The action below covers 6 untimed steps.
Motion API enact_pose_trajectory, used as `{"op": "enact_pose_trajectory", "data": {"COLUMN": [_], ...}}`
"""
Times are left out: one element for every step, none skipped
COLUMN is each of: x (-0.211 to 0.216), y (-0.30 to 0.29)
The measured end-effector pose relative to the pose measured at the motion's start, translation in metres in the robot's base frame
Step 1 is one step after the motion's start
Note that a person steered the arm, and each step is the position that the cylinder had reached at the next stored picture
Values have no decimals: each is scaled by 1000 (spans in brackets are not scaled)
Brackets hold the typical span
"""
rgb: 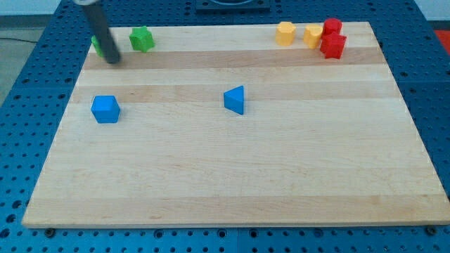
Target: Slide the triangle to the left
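A blue triangle block (235, 99) lies near the middle of the wooden board (232, 176). My tip (113, 60) is at the view's top left, far to the left of the triangle. The rod partly hides a green block (97, 46) just behind it. A second green block (142, 39) sits just to the right of the tip. A blue cube-like block (105, 109) lies below the tip at the view's left.
Two yellow blocks (285, 33) (313, 35) and two red blocks (332, 27) (333, 46) cluster at the view's top right. The board rests on a blue perforated table (21, 140).
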<state>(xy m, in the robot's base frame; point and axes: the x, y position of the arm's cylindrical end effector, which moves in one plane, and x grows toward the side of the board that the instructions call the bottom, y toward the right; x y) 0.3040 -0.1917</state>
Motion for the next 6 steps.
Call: {"op": "enact_pose_trajectory", "data": {"x": [36, 77, 99, 108, 108, 108], "y": [144, 217, 243, 216, 179, 144]}}
